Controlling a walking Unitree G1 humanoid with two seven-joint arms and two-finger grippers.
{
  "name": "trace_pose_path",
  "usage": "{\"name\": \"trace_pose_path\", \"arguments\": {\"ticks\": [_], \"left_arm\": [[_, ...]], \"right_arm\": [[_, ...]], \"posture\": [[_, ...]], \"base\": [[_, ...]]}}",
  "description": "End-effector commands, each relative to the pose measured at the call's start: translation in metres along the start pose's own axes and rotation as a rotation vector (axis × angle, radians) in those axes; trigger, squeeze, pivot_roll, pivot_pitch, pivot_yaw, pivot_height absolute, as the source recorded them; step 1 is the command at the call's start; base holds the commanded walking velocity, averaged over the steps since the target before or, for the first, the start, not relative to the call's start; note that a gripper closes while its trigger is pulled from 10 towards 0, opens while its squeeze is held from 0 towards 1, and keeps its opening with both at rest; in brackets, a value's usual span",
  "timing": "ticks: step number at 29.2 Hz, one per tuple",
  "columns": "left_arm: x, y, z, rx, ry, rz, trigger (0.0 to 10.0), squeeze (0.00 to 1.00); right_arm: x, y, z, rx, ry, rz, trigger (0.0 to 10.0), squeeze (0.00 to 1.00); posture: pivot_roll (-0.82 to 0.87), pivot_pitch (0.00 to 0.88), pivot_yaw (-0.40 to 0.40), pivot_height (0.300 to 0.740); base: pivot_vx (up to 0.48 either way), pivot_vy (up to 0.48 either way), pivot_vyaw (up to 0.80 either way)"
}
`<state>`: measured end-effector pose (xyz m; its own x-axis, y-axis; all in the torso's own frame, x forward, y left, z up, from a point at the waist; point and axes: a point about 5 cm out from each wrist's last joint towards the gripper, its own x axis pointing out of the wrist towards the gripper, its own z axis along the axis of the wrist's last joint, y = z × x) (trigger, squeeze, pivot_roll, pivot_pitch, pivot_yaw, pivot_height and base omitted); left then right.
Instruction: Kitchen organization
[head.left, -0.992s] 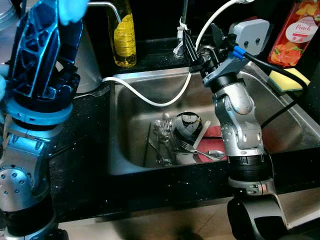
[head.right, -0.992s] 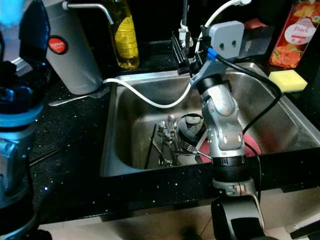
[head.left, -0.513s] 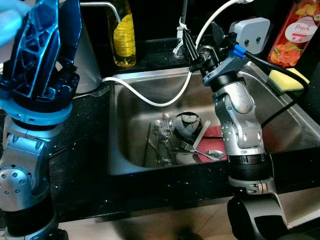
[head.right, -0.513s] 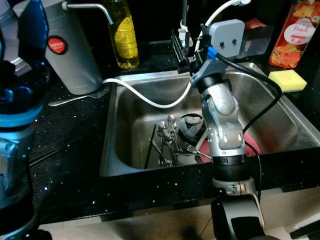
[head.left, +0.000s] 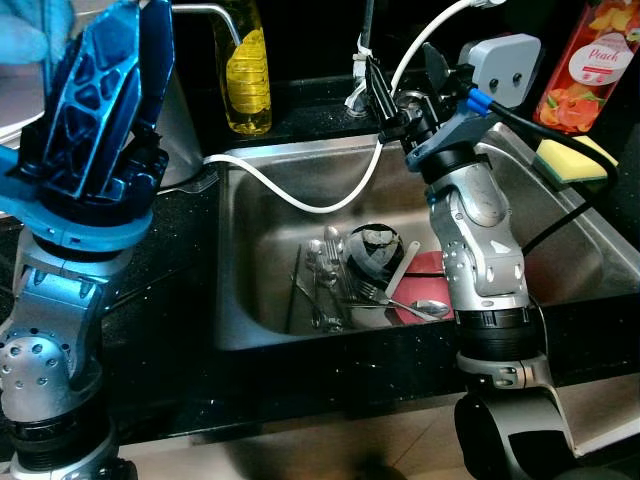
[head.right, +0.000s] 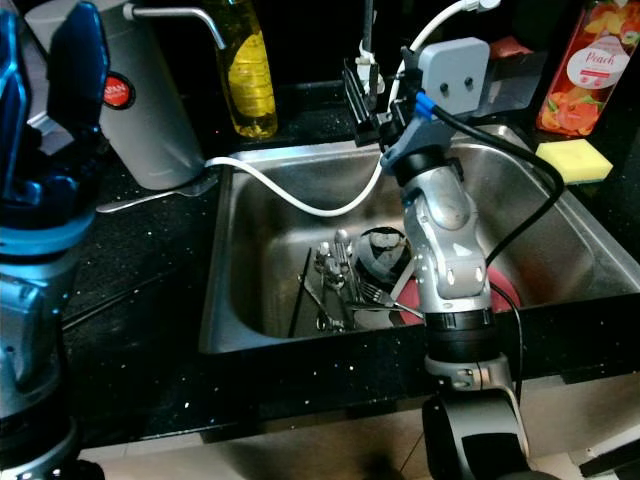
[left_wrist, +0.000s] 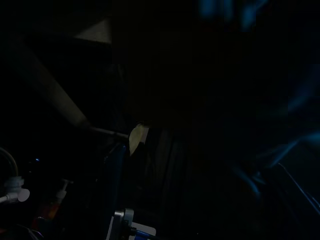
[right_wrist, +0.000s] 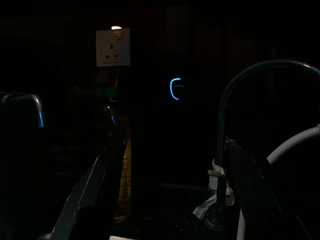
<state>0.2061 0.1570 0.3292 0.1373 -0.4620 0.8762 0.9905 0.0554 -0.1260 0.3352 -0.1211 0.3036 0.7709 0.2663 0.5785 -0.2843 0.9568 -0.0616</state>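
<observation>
A steel sink (head.left: 250, 210) holds several pieces of cutlery (head.left: 322, 270), a dark round cup (head.left: 375, 245), a spoon (head.left: 430, 306) and a red plate (head.left: 428, 290). My right gripper (head.left: 405, 80) is raised over the sink's back edge beside the faucet (right_wrist: 220, 150). It is open, and its fingers (right_wrist: 95, 195) have nothing between them. My left gripper (head.left: 125, 80) is held high at the left, close to the camera and lit blue, with its fingers apart and empty. A blurred blue shape, perhaps a gloved hand (head.left: 35, 30), is just above it.
A white hose (head.left: 290, 190) runs from the counter across the sink and up past the faucet. On the black counter stand a grey thermos (head.right: 140, 100), a yellow soap bottle (head.left: 248, 70), a peach bottle (head.left: 590, 60) and a yellow sponge (head.left: 565, 160).
My left gripper has tilted and shifted a little to the right. The blue shape above it has moved to the left. The right arm has not moved.
</observation>
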Motion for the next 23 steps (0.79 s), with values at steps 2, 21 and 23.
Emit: {"name": "trace_pose_path", "arguments": {"ticks": [2, 21, 23], "left_arm": [[-0.001, 0.0012, -0.0007, 0.013, 0.013, 0.004, 10.0, 0.0], [-0.0003, 0.0056, -0.0009, 0.013, 0.017, 0.001, 10.0, 0.0], [-0.0002, 0.0058, -0.0007, 0.014, 0.017, 0.0, 10.0, 0.0]], "right_arm": [[0.0005, -0.0001, -0.0003, 0.009, -0.002, -0.005, 10.0, 0.0], [0.0004, -0.0001, -0.0014, 0.008, -0.002, -0.01, 10.0, 0.0], [0.0005, -0.0001, -0.0015, 0.008, -0.003, -0.01, 10.0, 0.0]], "posture": [[-0.06, 0.001, 0.062, 0.74], [-0.06, 0.0, 0.067, 0.74], [-0.06, 0.0, 0.067, 0.74]], "base": [[0.0, 0.0, 0.0], [0.0, 0.0, 0.0], [0.0, 0.0, 0.0]]}}
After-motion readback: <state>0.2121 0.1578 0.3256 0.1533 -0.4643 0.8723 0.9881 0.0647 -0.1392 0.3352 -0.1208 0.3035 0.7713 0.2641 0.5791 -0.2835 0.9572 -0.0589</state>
